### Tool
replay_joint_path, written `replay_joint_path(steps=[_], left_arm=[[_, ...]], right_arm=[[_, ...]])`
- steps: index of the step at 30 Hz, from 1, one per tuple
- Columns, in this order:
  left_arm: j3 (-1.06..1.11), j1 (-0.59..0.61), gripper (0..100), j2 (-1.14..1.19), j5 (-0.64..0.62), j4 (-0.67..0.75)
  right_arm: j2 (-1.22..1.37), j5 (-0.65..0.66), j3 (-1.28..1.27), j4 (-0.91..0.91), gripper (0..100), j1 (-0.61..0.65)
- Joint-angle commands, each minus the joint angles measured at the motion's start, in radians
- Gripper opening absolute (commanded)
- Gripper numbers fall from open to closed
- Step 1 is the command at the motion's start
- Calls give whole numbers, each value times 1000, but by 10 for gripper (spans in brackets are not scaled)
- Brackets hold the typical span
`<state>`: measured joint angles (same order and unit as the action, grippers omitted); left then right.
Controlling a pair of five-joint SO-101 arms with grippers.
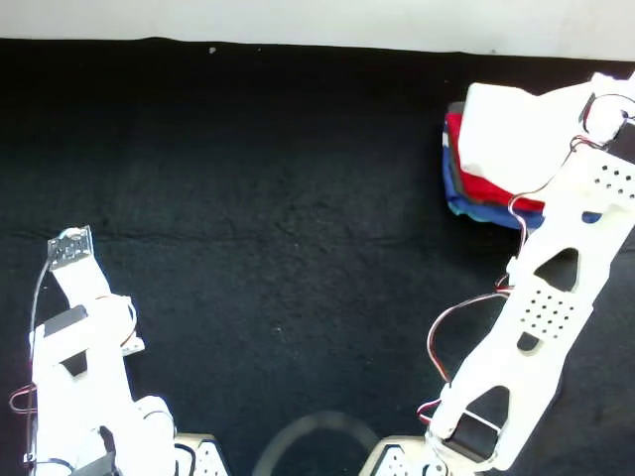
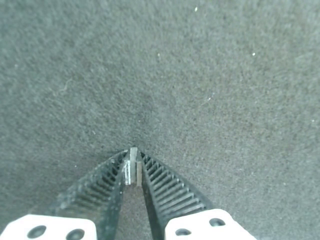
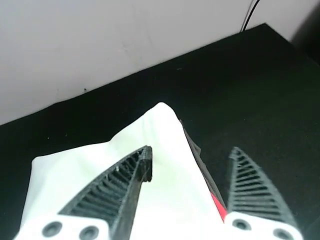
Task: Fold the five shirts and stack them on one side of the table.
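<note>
A stack of folded shirts point(image 1: 486, 183) sits at the table's far right, a white shirt point(image 1: 511, 134) on top with red and blue layers under it. The same white shirt point(image 3: 100, 170) lies below my right gripper point(image 3: 192, 165), whose fingers stand open above the stack with nothing between them; one finger is over the white cloth, the other past the stack's edge. The right arm point(image 1: 541, 297) stretches up to the stack and hides part of it. My left gripper point(image 2: 134, 159) is shut and empty, low over the bare black cloth at the near left point(image 1: 71, 248).
The black table cloth point(image 1: 278, 198) covers the table, with a white wall point(image 1: 298, 20) along its far edge. Red and white cables point(image 1: 466, 307) hang beside the right arm.
</note>
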<state>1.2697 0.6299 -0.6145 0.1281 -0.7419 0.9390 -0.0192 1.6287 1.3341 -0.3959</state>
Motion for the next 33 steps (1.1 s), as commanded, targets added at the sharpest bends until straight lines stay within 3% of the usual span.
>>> replay_joint_path(steps=[1, 8, 19, 25, 33], left_arm=[[2, 2, 10, -12, 2, 20], [2, 2, 10, -12, 2, 20], [2, 2, 10, -12, 2, 20], [2, 2, 10, -12, 2, 20], [2, 2, 10, -12, 2, 20]], right_arm=[[-61, -8, 142, 28, 40, 18], [13, 104, 76, 162, 6, 114], [239, 138, 73, -311, 6, 28], [321, 138, 73, -420, 6, -18], [430, 135, 81, -432, 6, -41]])
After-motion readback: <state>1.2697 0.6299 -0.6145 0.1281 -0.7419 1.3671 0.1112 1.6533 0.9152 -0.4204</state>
